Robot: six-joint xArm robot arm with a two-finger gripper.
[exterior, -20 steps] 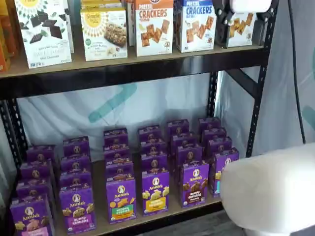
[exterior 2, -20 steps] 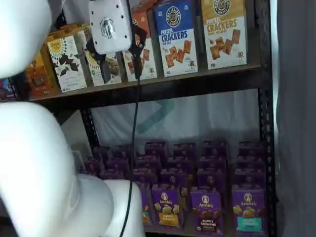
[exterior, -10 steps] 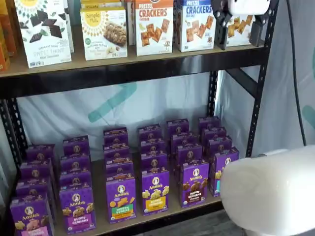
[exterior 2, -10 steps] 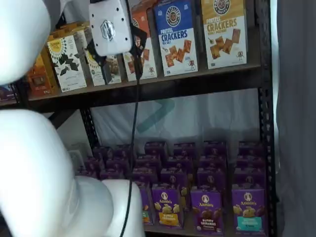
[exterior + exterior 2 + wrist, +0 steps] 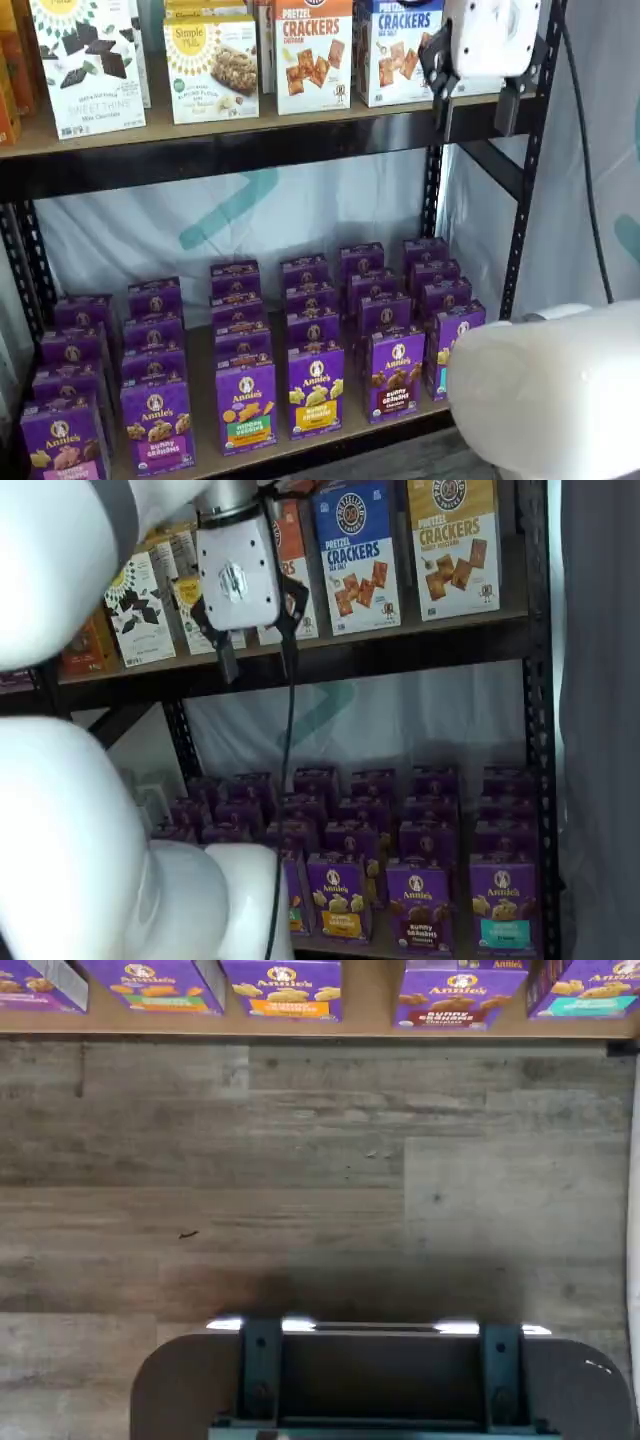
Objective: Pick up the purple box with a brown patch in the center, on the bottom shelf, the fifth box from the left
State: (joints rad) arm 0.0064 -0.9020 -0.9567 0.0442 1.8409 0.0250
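The hand (image 5: 475, 115) hangs wide open and empty at the upper shelf's (image 5: 250, 140) front edge, both black fingers (image 5: 226, 660) apart. The purple box (image 5: 394, 373) stands well below it, at about seven o'clock, in the front row on the bottom shelf (image 5: 330, 435). Pale sheeting (image 5: 250, 220) backs the shelves; the wrist view shows grey wood-plank floor (image 5: 320, 1190).

Mock shop: stocked shelves (image 5: 250, 150), backdrop sheet (image 5: 250, 220)

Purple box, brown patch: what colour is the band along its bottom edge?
Dark red on the purple box, clearest in the wrist view.
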